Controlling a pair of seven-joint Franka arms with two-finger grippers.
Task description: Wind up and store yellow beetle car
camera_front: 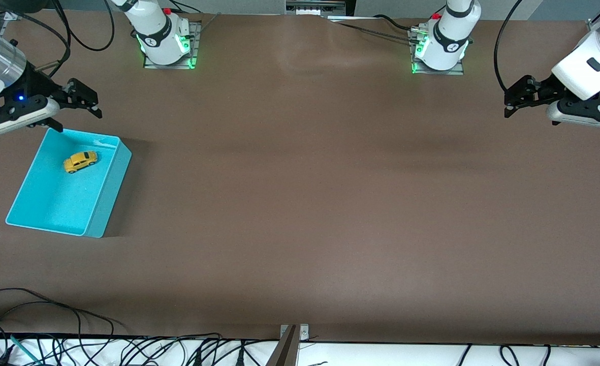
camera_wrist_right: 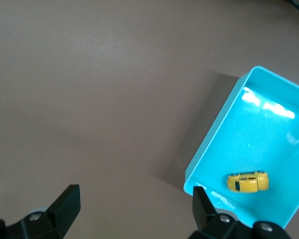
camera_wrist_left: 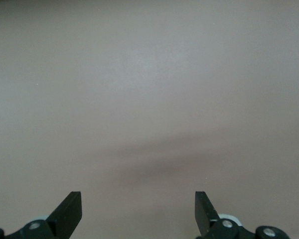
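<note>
The right hand (camera_front: 84,104) hangs released and empty, fingers spread, over the desk (camera_front: 305,203) just beside the turquoise bin (camera_front: 107,195) at the right arm's end. The left hand (camera_front: 515,99) waits, also released, over bare desk at the left arm's end. The yellow beetle car (camera_front: 80,161) sits on its wheels inside the bin, near the corner closest to the right hand. Storing looks done; what remains, at most, seems to be drawing the arms clear. Count: one car, one bin, two hands.
</note>
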